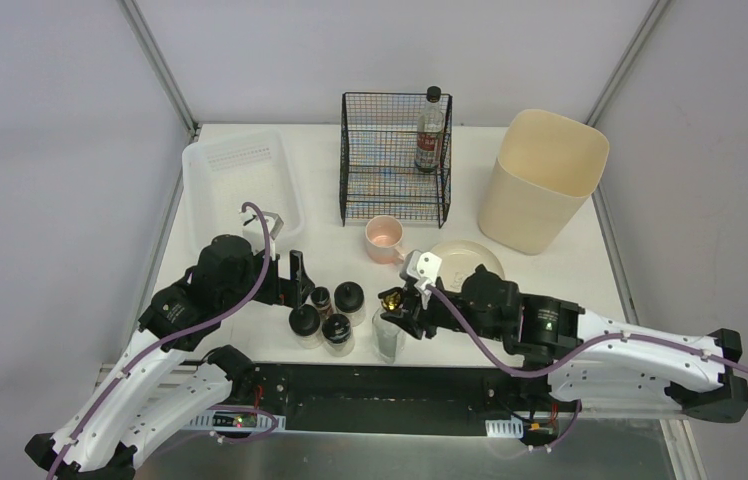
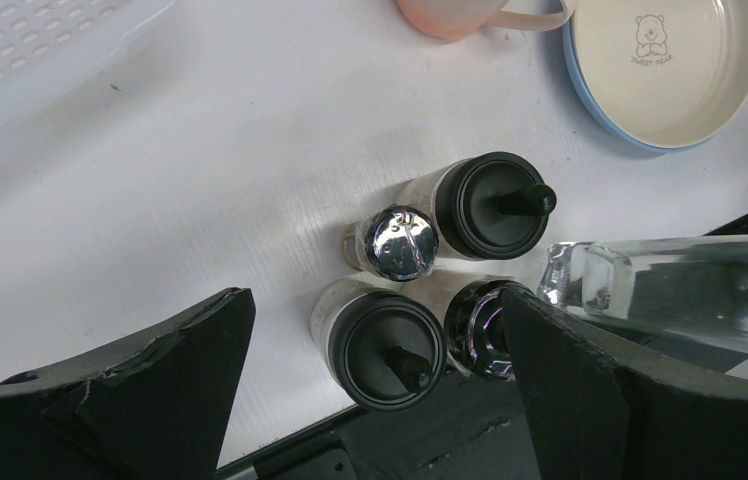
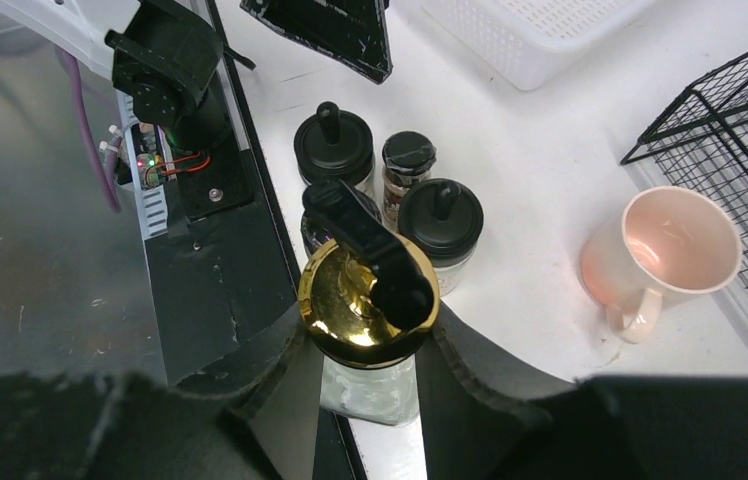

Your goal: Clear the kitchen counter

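Observation:
A clear glass dispenser bottle [image 3: 370, 392] with a gold cap [image 3: 350, 310] and a black spout stands at the near edge of the kitchen counter [image 1: 250, 250]. My right gripper [image 3: 368, 380] is shut on its glass body just under the cap; the pair shows in the top view as bottle [image 1: 387, 338] and right gripper [image 1: 402, 314]. My left gripper [image 2: 378, 300] hangs open above a cluster of small jars. A black-lidded jar [image 2: 390, 348] lies between its fingers, untouched, and a shiny dark-capped jar [image 2: 478, 328] sits against the right finger.
The cluster also holds a knobbed black-lid jar [image 2: 495, 205] and a chrome-capped spice jar [image 2: 402, 243]. A pink mug [image 1: 384, 238] and a cream plate [image 1: 470, 262] sit mid-counter. Behind are a white tray [image 1: 240, 180], a wire rack [image 1: 395, 160] holding a bottle [image 1: 431, 130], and a beige bin [image 1: 542, 180].

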Controlling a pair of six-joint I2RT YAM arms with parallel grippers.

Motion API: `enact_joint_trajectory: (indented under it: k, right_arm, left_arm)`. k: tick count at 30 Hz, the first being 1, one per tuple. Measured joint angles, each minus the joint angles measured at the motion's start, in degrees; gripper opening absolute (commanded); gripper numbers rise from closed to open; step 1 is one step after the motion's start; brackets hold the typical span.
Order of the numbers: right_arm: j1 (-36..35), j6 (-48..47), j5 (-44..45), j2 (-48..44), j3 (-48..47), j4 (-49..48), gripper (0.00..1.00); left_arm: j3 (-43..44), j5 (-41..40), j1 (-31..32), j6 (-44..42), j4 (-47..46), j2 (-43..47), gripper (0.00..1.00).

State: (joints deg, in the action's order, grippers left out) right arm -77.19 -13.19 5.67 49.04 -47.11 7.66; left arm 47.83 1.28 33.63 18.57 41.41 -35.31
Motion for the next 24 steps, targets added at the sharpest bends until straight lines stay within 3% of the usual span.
enact_joint_trajectory:
  k: [11,17,24]
  right_arm:
    - [0.00,-3.26,7.19,4.55,-24.41,16.55,0.00]
    - [0.00,-7.82,16.33,9.57,-32.48,16.98,0.00]
    - [4.15,-12.94,25.66,22.23,-41.79,14.60,0.00]
  left_arm:
    - [0.00,0.00,0.00,0.00,0.00,0.00,1.00]
    - [0.00,0.00,0.00,0.00,0.00,0.00,1.00]
    - [0.00,0.00,0.00,0.00,0.00,-0.26,1.00]
